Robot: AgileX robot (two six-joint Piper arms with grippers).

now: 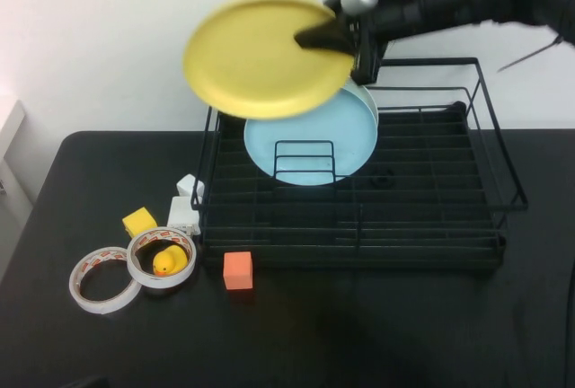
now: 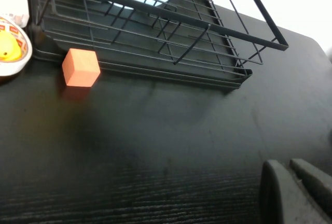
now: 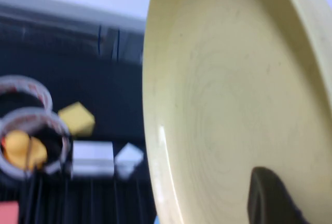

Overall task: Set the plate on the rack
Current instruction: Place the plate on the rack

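Observation:
My right gripper [image 1: 334, 36] is shut on the right edge of the yellow plate [image 1: 260, 56] and holds it tilted in the air above the back left of the black wire rack [image 1: 490, 150]. The plate fills the right half of the right wrist view [image 3: 233, 105], with one dark finger [image 3: 267, 195] lying on its face. A light blue plate [image 1: 310, 141] stands in the rack just below it, leaning on a wire divider. My left gripper [image 2: 290, 169] is high over the table in front of the rack's right end [image 2: 233, 73], its fingers close together and holding nothing.
Left of the rack on the black table are two tape rolls [image 1: 103, 278], one with a yellow rubber duck [image 1: 164, 260] inside it, a yellow block [image 1: 138, 222], white blocks [image 1: 184, 213] and an orange cube [image 1: 237, 269] by the rack's front rail.

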